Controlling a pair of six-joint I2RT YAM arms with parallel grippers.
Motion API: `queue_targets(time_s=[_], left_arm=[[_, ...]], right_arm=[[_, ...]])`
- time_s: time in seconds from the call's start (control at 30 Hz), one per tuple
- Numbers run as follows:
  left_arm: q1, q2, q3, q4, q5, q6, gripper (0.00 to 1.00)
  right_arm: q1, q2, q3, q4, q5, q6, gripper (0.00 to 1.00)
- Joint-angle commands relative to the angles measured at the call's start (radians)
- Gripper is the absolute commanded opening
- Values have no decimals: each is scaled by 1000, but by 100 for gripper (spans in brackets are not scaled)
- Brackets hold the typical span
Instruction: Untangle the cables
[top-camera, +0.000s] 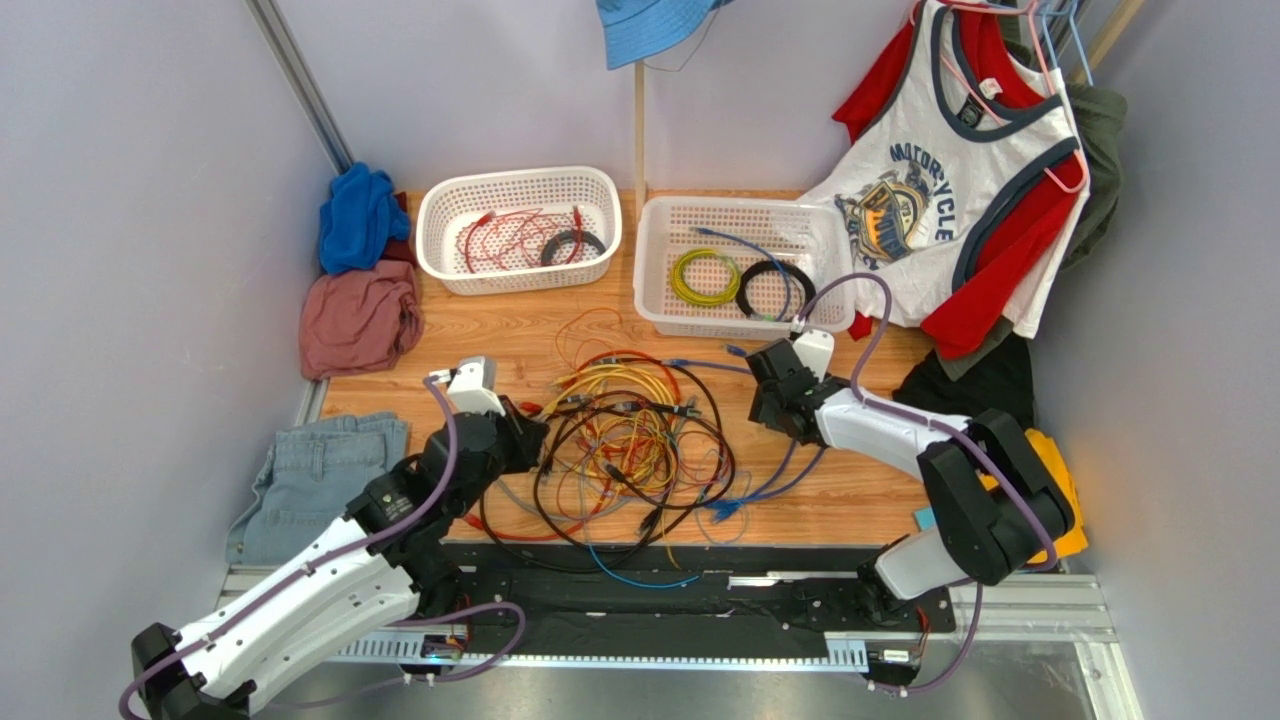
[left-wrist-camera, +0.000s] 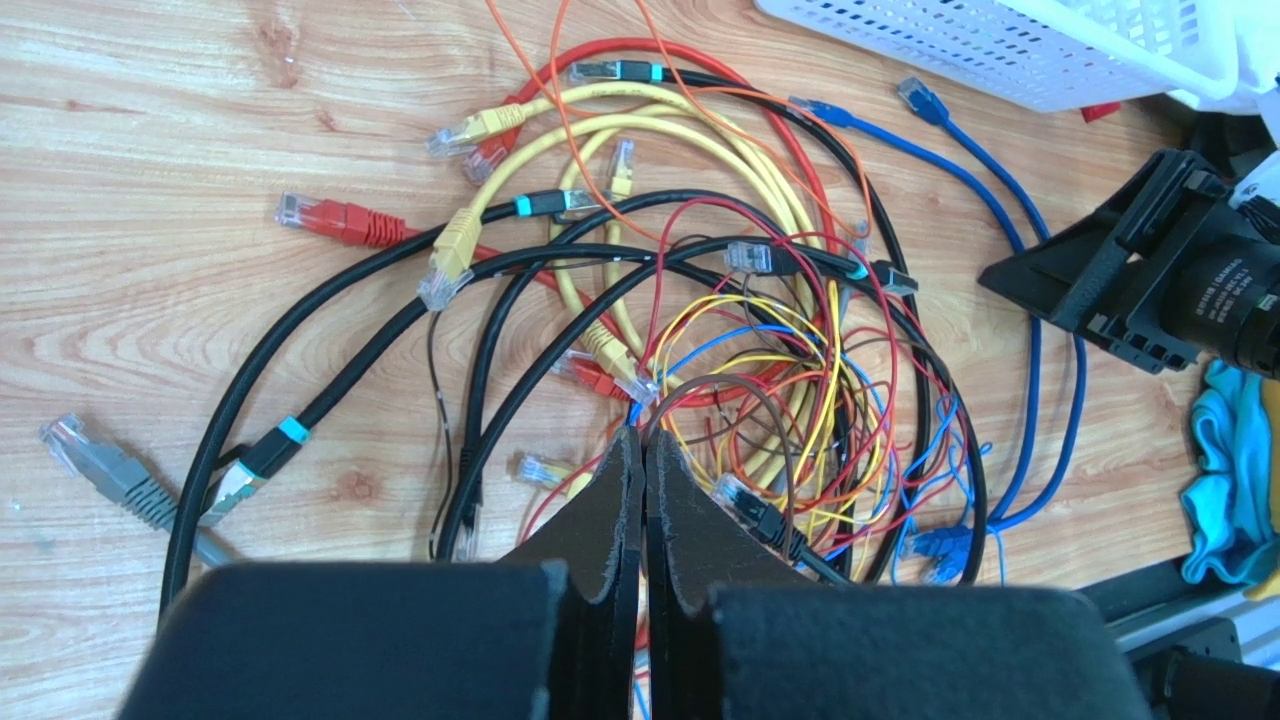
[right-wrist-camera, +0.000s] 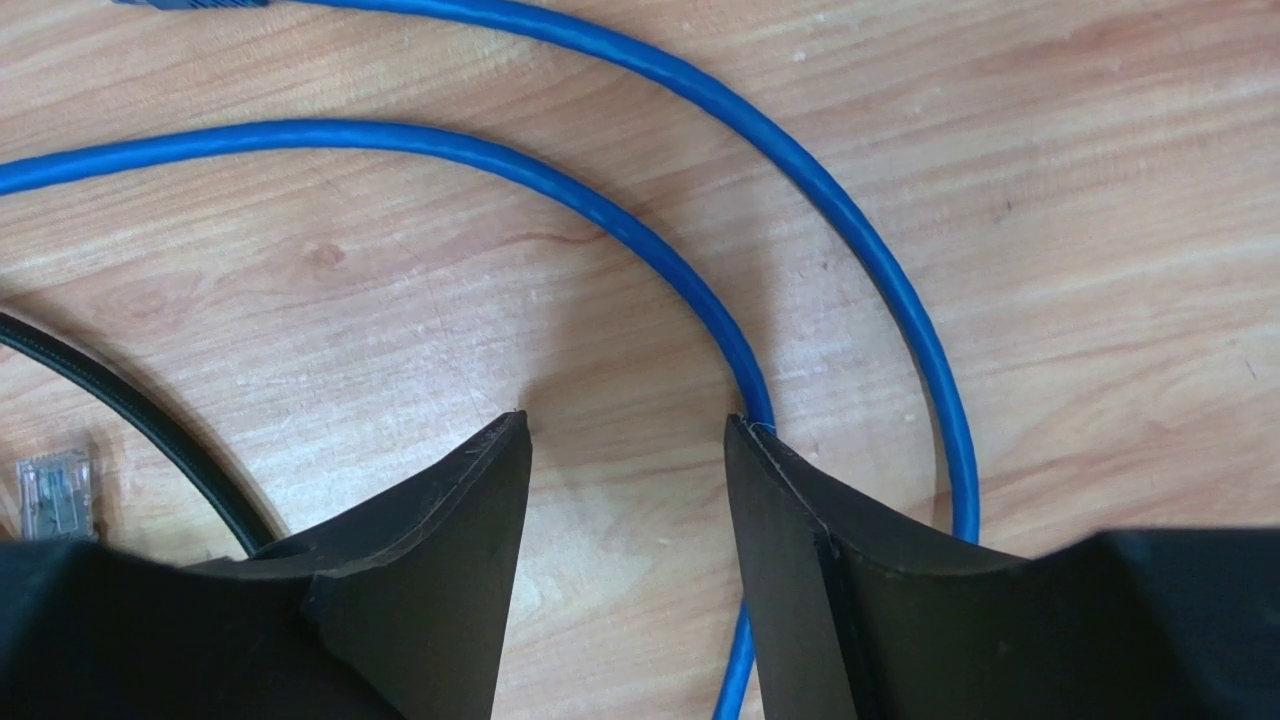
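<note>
The cables (top-camera: 631, 443) lie in a loose tangle of black, red, orange, yellow and blue cords on the wooden table between my arms. My left gripper (top-camera: 526, 435) hovers over the tangle's left side. In the left wrist view the tangle (left-wrist-camera: 706, 300) spreads ahead of that gripper (left-wrist-camera: 643, 438), which is shut with a thin brown cable (left-wrist-camera: 751, 393) looping out from its tips. My right gripper (top-camera: 766, 408) is at the tangle's right edge. It (right-wrist-camera: 627, 423) stands open over bare wood, and a blue cable (right-wrist-camera: 661, 263) runs under its right finger (right-wrist-camera: 812, 525).
Two white baskets (top-camera: 451, 195) (top-camera: 655, 225) stand at the back; the right one holds a yellow-green coil (top-camera: 703, 275) and a black coil (top-camera: 774, 285). Clothes lie left: blue cloth (top-camera: 361, 218), pink cloth (top-camera: 358, 318), jeans (top-camera: 316, 465). A shirt (top-camera: 947, 180) hangs back right.
</note>
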Motion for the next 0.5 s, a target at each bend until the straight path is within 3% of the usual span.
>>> queue_targets(time_s=[0.0,0.23,0.47], left_arm=[[4,-18,-16,17,7,-16,0],[4,3,-28,51,27,-27,0],[4,10,-39,66,43,-38,1]], right_arm=[[0,-85,-35,-38,28,50,56],[20,-288,-82,-85,50,64,57],[-34,-303,-102,-153,127,127,61]])
